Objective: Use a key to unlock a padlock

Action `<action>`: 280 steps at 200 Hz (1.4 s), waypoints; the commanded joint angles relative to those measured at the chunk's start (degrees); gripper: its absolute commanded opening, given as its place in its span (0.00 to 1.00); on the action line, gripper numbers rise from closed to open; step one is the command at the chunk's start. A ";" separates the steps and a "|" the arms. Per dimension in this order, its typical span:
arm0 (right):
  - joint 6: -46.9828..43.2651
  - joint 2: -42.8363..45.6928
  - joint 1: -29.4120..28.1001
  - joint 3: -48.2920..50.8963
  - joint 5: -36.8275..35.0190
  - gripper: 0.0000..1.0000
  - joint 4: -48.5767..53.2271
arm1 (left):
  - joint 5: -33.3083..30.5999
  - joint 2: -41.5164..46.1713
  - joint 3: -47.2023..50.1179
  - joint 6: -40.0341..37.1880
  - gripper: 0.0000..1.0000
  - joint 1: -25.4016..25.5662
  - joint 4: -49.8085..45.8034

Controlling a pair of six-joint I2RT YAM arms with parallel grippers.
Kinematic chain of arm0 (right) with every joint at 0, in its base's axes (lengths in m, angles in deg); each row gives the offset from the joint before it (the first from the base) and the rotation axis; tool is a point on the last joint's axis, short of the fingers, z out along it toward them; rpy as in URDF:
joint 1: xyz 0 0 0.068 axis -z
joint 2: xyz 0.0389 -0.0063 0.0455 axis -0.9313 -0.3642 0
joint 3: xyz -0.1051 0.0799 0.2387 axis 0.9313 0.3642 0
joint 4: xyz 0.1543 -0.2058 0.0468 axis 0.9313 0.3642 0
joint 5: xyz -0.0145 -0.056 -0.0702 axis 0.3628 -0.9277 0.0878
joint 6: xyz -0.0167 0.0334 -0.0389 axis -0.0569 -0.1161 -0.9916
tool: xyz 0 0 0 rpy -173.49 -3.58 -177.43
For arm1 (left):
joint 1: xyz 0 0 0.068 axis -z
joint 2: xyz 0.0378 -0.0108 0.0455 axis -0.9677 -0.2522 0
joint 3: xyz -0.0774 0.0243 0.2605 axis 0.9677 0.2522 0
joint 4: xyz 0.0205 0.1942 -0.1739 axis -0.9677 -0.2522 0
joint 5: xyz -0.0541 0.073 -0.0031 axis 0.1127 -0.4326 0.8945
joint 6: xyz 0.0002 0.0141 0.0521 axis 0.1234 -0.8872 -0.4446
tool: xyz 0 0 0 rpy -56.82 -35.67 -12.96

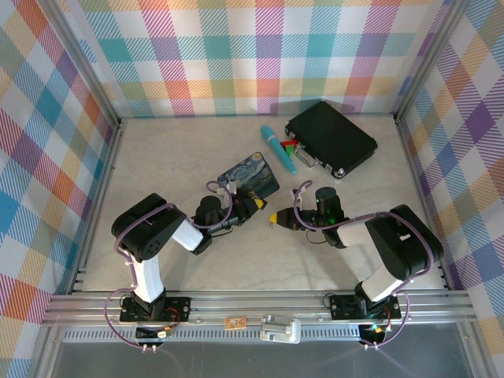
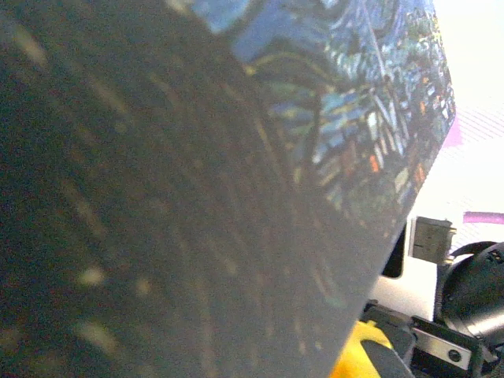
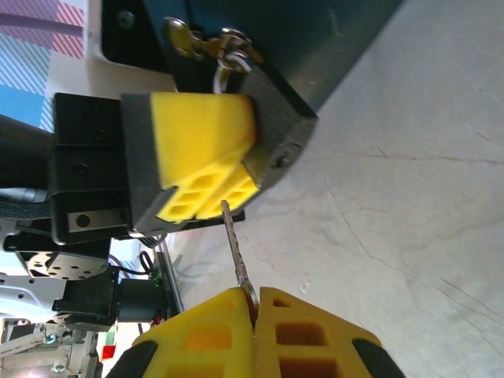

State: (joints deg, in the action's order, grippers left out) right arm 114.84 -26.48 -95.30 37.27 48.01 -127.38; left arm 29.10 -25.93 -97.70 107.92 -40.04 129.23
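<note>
The pale table [image 1: 157, 157] carries a black case [image 1: 331, 138] at the far right and, nearer the middle, a Starry-Night tin [image 1: 250, 175] with a teal pen [image 1: 279, 150] lying between them. The left gripper [image 1: 250, 203] sits at the tin's near edge. One yellow pad [image 3: 201, 134] lies against the dark padlock [image 3: 279, 118]; its other finger is hidden, so I cannot tell whether it grips. Just to its right, the right gripper [image 3: 253, 315] has its pads pressed together on the key [image 3: 235, 252], whose tip is still short of the padlock.
</note>
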 commanded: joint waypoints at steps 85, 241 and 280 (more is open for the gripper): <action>-0.41 2.43 -0.33 -0.49 -6.92 0.00 5.49 | 1.67 0.28 -0.72 0.36 0.00 -1.25 3.95; 2.23 -2.23 -0.77 -3.60 -2.85 0.00 -0.37 | 2.29 0.73 -0.80 0.66 0.00 -1.17 3.96; 1.51 -3.22 -0.94 -4.48 -3.30 0.00 0.50 | 2.18 0.98 -0.97 0.79 0.00 -1.16 3.96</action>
State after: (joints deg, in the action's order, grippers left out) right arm 116.87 -29.19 -96.00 34.06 43.79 -126.03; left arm 29.78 -25.93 -97.85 108.09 -40.48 129.23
